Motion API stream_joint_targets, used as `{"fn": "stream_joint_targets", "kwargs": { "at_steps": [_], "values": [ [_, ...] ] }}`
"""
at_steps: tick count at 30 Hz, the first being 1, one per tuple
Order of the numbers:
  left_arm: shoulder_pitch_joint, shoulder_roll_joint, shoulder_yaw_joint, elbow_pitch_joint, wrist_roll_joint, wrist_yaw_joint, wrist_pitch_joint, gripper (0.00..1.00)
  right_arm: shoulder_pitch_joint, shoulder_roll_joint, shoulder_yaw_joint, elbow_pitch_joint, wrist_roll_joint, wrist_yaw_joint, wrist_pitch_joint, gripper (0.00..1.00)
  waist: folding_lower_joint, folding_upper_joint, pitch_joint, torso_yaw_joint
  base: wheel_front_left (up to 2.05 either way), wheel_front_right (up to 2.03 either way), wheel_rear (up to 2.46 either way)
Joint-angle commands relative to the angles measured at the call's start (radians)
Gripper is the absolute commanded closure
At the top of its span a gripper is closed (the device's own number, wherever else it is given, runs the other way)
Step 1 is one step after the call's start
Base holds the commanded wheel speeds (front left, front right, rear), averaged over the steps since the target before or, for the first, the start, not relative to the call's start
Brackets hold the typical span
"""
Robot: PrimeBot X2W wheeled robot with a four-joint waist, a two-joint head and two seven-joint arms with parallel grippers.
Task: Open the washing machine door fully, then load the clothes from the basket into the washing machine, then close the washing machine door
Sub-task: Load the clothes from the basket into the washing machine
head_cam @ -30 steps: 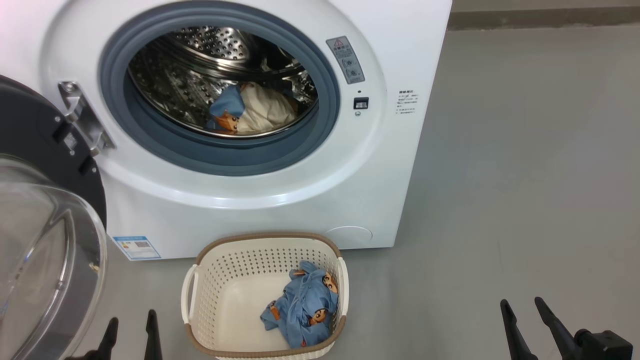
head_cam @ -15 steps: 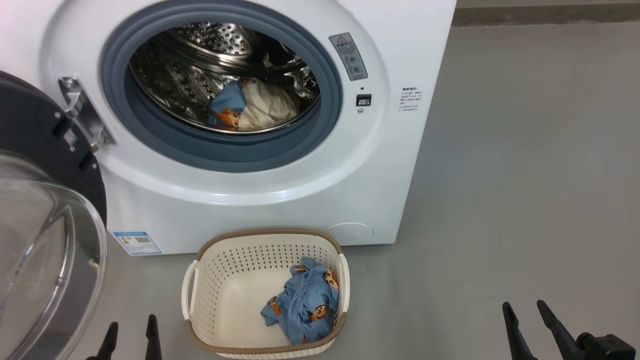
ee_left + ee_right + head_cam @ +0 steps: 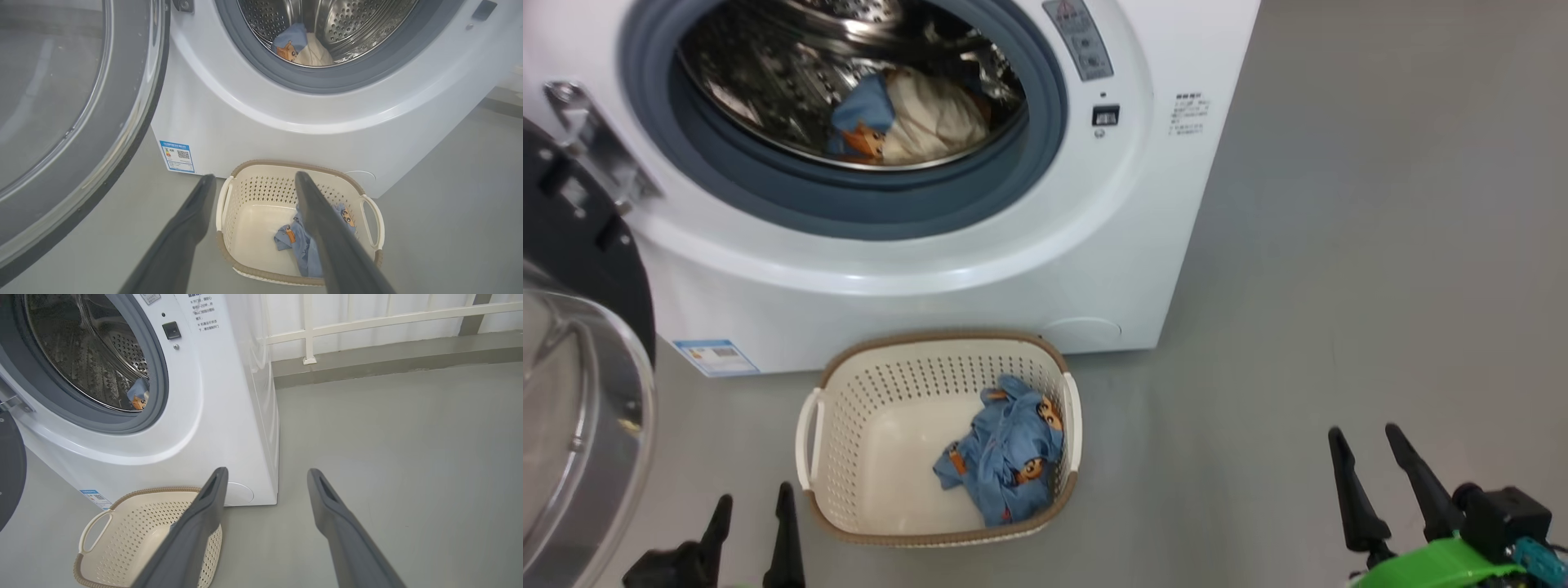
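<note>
Crumpled light-blue clothes (image 3: 1005,457) with orange-brown figures lie at the right of the cream basket (image 3: 943,336), before the washing machine (image 3: 931,278); more sit in its drum (image 3: 768,73). The left gripper (image 3: 756,492) and right gripper (image 3: 1362,429) gape wide, empty.

Right claw (image 3: 1363,430) has dark tapered fingers (image 3: 1351,490), green wrist (image 3: 1437,567)

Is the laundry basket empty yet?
Not empty: one crumpled blue garment lies in the basket, against its right wall; the rest of its floor is bare.
</note>
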State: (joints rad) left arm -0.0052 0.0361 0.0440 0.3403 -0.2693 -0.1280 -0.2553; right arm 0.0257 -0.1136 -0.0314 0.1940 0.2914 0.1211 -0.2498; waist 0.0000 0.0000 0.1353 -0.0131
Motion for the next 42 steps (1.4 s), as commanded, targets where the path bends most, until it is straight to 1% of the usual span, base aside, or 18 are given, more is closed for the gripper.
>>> {"fn": "stream_joint_targets", "kwargs": {
  "at_steps": [1, 5, 13, 20, 21, 26, 29, 37, 42],
  "values": [
    [-0.064, 0.014, 0.013, 0.017, -0.006, -0.003, -0.006, 0.00, -0.051, 0.003, 0.024, -0.031, -0.016, 0.010, -0.012, 0.00, 0.0000, 0.0000, 0.065, -0.025, 0.00, 0.00, 0.00],
    [-0.116, 0.014, -0.024, 0.086, -0.020, -0.003, -0.006, 0.00, -0.082, 0.017, 0.018, -0.033, -0.018, 0.010, -0.012, 0.00, 0.0000, 0.0000, 0.114, -0.035, 0.00, 0.00, 0.00],
    [-0.246, 0.022, -0.117, 0.245, -0.025, -0.003, -0.006, 0.00, -0.155, 0.043, 0.042, -0.034, -0.024, 0.010, -0.012, 0.00, 0.0000, 0.0000, 0.223, -0.065, 0.00, 0.00, 0.00],
    [-0.399, 0.065, -0.211, 0.387, -0.033, -0.003, -0.006, 0.00, -0.228, 0.055, 0.053, -0.045, -0.025, 0.010, -0.012, 0.00, 0.0000, 0.0000, 0.345, -0.109, 0.00, 0.00, 0.00],
    [-0.399, 0.065, -0.211, 0.387, -0.033, -0.003, -0.006, 0.00, -0.228, 0.055, 0.053, -0.045, -0.025, 0.010, -0.012, 0.00, 0.0000, 0.0000, 0.345, -0.109, 0.00, 0.00, 0.00],
    [-0.521, 0.098, -0.257, 0.456, -0.058, -0.003, -0.006, 0.00, -0.285, 0.061, 0.068, -0.061, -0.023, 0.010, -0.012, 0.00, 0.0000, 0.0000, 0.444, -0.148, 0.00, 0.00, 0.00],
    [-0.593, 0.115, -0.300, 0.486, -0.073, -0.003, -0.006, 0.00, -0.320, 0.063, 0.077, -0.071, -0.016, 0.010, -0.012, 0.00, 0.0000, 0.0000, 0.503, -0.171, 0.00, 0.00, 0.00],
    [-0.738, 0.171, -0.436, 0.570, -0.147, -0.003, -0.006, 0.00, -0.390, 0.063, 0.113, -0.096, 0.028, 0.010, -0.012, 0.00, 0.0000, 0.0000, 0.612, -0.231, 0.00, 0.00, 0.00],
    [-0.818, 0.198, -0.550, 0.634, -0.241, -0.003, -0.006, 0.00, -0.413, 0.063, 0.118, -0.114, 0.038, 0.010, -0.012, 0.00, 0.0000, 0.0000, 0.665, -0.246, 0.00, 0.00, 0.00]
  ]
}}
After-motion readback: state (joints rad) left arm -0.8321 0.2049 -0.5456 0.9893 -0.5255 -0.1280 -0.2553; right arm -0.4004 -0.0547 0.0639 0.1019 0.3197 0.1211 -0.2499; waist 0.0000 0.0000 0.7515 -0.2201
